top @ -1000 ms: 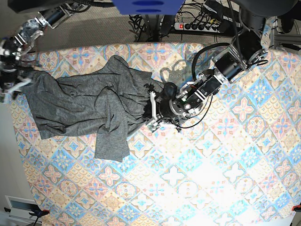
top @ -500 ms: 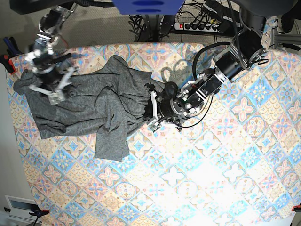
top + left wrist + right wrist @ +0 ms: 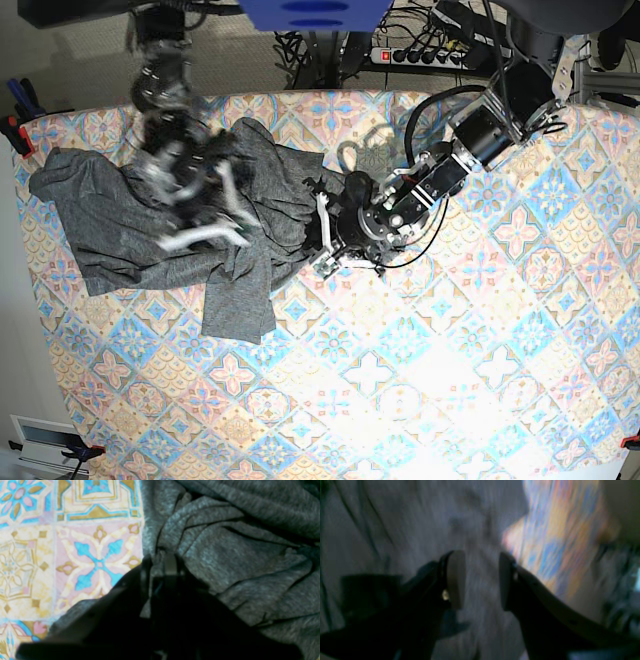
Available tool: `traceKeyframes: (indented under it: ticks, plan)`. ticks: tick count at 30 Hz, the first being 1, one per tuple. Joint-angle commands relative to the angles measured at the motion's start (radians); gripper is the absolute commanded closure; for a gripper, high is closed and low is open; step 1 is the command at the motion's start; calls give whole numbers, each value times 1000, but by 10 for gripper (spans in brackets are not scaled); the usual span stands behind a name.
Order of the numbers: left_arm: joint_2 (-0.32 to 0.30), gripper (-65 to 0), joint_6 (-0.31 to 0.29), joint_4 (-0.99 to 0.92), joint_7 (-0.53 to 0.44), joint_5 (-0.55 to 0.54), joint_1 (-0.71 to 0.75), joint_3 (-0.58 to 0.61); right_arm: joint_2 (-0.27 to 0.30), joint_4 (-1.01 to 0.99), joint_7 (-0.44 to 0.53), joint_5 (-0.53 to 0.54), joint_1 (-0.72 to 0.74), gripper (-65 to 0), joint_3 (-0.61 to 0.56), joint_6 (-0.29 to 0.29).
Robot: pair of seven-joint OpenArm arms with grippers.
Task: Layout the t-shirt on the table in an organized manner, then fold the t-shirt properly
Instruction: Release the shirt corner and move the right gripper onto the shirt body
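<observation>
Main risk: the t-shirt (image 3: 170, 235) sits bunched on the far-left part of the table (image 3: 480, 330), and the left gripper (image 3: 322, 238) has its jaws pressed together on a fold at the shirt's right edge, so if the right arm pulls a different layer than intended the cloth could twist tighter instead of spreading. A thin jersey pinch may also slip out under tension (it looks like only a small bite of fabric in the left wrist view, where the left gripper (image 3: 160, 562) meets crumpled grey cloth beside bare patterned table (image 3: 75, 542)). Another risk: the right gripper (image 3: 200, 215) closes on several stacked layers at once, since the cloth under it is heaped and its view is motion-blurred, so the target edge is hard to judge. Pose: the left arm reaches in from the far right, angled low across the table, wrist down near the cloth. The right arm comes in from the far edge, over the middle of the shirt, blurred. In its wrist view the right gripper (image 3: 481, 580) has jaws spread apart with nothing between them, grey shirt (image 3: 395, 530) below and table pattern to one side. One flap of fabric lies toward the near side.
</observation>
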Motion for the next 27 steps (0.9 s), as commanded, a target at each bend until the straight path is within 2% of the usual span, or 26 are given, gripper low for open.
traceKeyframes:
  ticks: [1, 4, 9, 14, 20, 27]
  plan:
    - [3, -67, -6, 8, 14, -2, -15, -5, -25, 20, 14, -32, 25, -206, -23, -10]
    - [5, -67, -6, 8, 14, -2, -13, -3, -90, 20, 19, -73, 38, -208, -28, -10]
    - [5, -67, -6, 8, 14, -2, -13, -3, -108, 16, 20, -60, 38, -230, -58, -10]
    - [5, -67, -6, 8, 15, -2, -13, -1, -108, -3, 22, 32, 38, -277, -57, -10]
    - [5, -67, -6, 8, 15, -2, 4, -5, -110, -16, 23, 193, 39, -284, 44, -10]
    - [5, -67, -6, 8, 15, -2, 8, -3, -110, -112, 25, 305, 41, -283, 175, -10]
